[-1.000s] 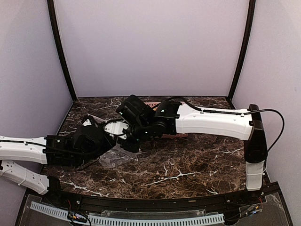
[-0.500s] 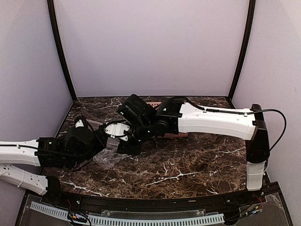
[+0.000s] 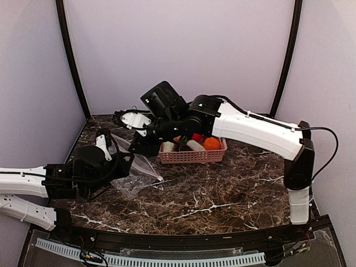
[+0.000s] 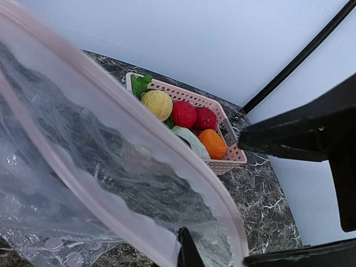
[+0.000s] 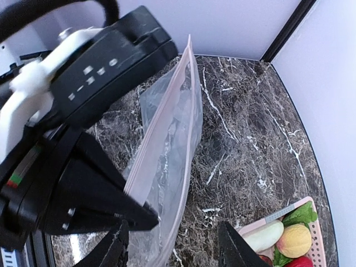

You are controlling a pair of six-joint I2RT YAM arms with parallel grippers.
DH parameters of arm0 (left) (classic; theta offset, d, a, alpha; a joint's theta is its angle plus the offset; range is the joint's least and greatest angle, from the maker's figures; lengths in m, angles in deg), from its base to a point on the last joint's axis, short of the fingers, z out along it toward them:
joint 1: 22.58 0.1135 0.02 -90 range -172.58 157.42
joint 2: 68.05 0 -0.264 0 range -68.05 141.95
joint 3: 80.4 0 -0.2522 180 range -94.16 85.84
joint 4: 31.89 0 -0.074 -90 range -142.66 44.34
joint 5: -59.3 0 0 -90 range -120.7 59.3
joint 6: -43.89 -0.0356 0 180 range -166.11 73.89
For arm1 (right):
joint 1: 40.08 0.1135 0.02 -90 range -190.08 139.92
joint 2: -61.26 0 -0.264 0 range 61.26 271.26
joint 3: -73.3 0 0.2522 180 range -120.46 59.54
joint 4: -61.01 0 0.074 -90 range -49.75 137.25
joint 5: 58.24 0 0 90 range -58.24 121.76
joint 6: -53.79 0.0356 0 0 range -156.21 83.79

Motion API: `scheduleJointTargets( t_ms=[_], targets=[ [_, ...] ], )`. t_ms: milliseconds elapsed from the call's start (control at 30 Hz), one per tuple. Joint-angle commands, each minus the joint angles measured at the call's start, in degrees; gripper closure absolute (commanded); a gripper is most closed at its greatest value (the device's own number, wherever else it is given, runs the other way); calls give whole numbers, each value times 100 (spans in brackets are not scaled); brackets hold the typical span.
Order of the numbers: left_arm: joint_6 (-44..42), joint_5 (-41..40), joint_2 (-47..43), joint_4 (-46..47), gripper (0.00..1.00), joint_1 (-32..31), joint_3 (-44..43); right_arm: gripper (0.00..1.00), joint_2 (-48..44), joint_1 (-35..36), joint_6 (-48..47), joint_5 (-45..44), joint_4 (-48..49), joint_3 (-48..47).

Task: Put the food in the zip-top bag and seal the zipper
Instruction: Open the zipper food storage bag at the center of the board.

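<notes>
Left of the pink basket point(image 3: 192, 157), the clear, crinkly zip-top bag point(image 3: 136, 172) has its pale-pink zipper point(image 5: 157, 111) pinched by the left gripper point(image 3: 127, 160), while the right gripper point(image 5: 172, 240) gapes empty.

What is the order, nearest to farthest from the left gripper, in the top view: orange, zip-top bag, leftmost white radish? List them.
1. zip-top bag, pinched in the left gripper.
2. leftmost white radish, left end of the pink basket.
3. orange, at its right end.
</notes>
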Motion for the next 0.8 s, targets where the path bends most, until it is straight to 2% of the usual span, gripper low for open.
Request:
scheduleJointTargets(
  t_ms=[0,133,233,300,333,367,400,467,567,767],
  targets=[
    [-483,190,60,377,97,-19,-38,50,393,-97,273,-358,-152,-417],
    [-495,232,16,426,98,-19,6,59,404,-250,377,-500,-157,-275],
    [-537,248,11,454,98,-19,36,69,400,-320,397,-510,-158,-135],
    [-476,167,16,407,98,-19,32,85,414,-350,438,-619,-144,-44],
    [-369,88,31,210,99,-19,-1,96,425,-364,479,-695,-135,-25],
    [-54,-144,39,10,99,-19,-32,100,423,-375,527,-725,-110,-22],
    [172,-269,52,-415,99,-19,-102,100,409,-380,570,-714,-86,-28],
    [566,-692,63,-681,98,-19,-138,100,390,-385,634,-503,-46,-70],
    [562,-892,105,-577,88,-19,-177,100,426,-323,745,-273,-43,-211],
    [435,-1162,461,-588,82,-19,-514,100,495,11,845,-1037,13,-355]
  ],
)
